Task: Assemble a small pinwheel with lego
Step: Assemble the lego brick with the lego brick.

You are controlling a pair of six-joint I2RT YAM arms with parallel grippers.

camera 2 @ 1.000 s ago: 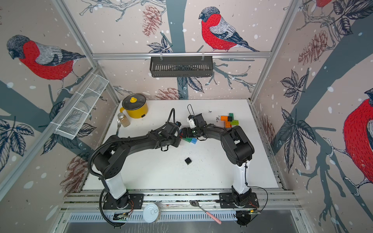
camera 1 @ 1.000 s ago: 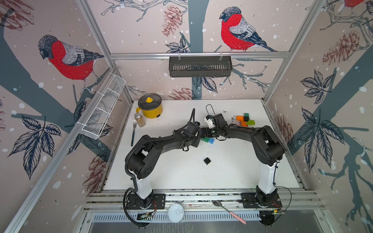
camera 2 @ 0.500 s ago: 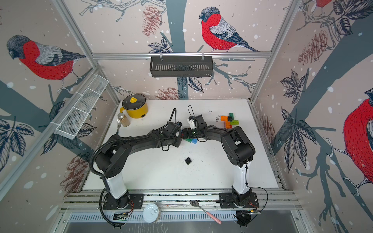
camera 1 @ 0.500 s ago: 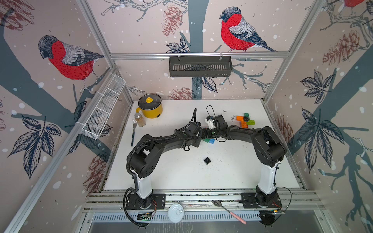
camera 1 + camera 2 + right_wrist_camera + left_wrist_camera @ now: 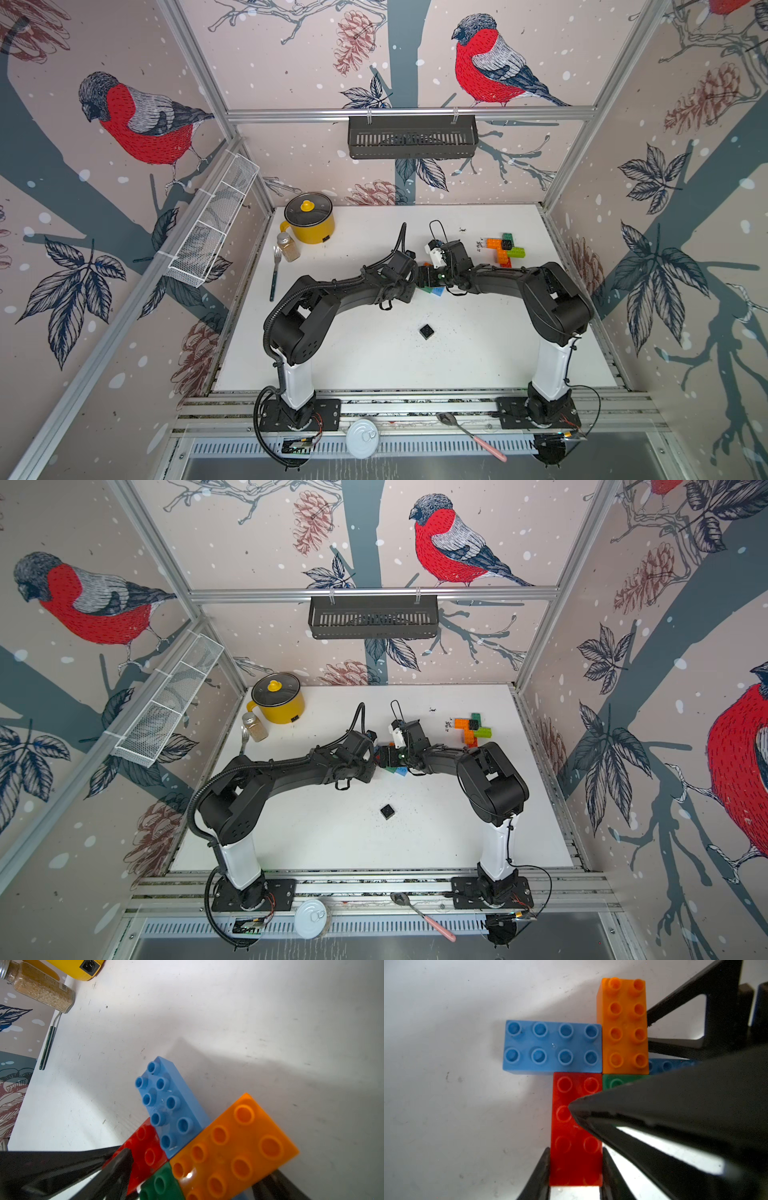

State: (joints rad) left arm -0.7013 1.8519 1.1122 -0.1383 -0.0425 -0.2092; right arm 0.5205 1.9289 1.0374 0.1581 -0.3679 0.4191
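Note:
At the table's middle lies a flat cluster of lego: a blue brick [image 5: 552,1047], an orange brick [image 5: 625,1026], a red brick [image 5: 575,1126] and a dark green one [image 5: 614,1082] packed together, mostly hidden under the grippers in both top views. My left gripper [image 5: 575,1167] is shut on the red brick's end. My right gripper [image 5: 199,1167] stands wide, its fingers [image 5: 654,1118] straddling the orange and green bricks. A small black square [image 5: 427,331] lies alone nearer the front. A built pinwheel [image 5: 505,247] sits at the back right.
A yellow pot [image 5: 309,218], a spice jar [image 5: 288,246] and a fork [image 5: 273,274] stand at the back left. A spoon [image 5: 469,434] and a white lid [image 5: 362,432] rest on the front rail. A black basket [image 5: 411,137] hangs on the back wall.
Both grippers stay at the brick cluster. The left arm has edged slightly to the right; nothing was taken or let go.

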